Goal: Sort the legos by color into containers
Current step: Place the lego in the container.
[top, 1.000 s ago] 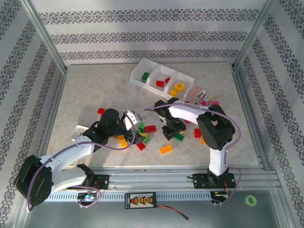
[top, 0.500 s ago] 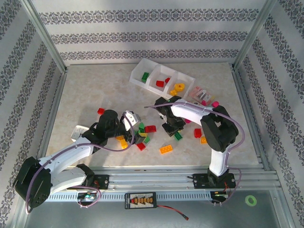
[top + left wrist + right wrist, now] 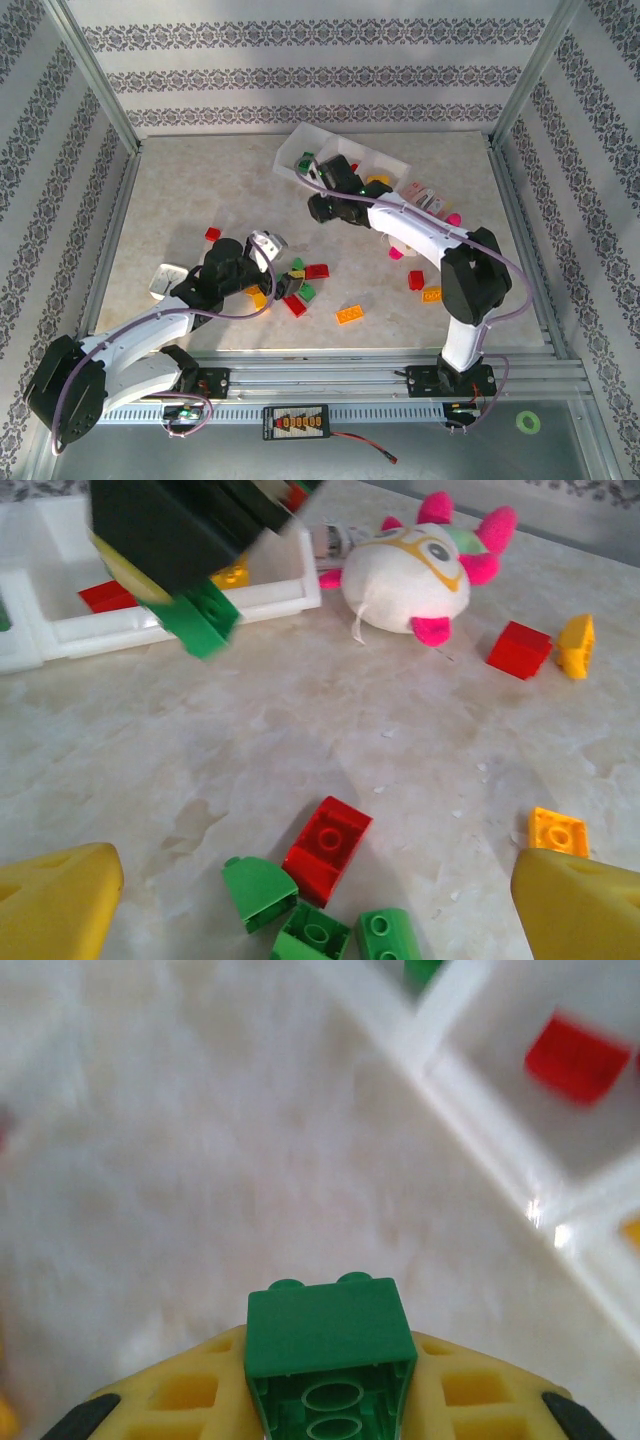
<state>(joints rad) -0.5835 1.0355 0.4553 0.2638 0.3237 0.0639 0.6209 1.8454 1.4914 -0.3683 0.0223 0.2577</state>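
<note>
Right fingers (image 3: 180,1392) clamp the green lego (image 3: 328,1328) between them; left fingers (image 3: 58,902) spread apart.

From above, we see the right arm (image 3: 410,225) lying across the tray (image 3: 288,160), hiding most of its middle compartment. In the right wrist view the tray is blurred and cut off at top and right. A red brick (image 3: 578,1057) inside it is a smear, and a green piece (image 3: 425,968) in the next compartment is clipped by the top edge.
</note>
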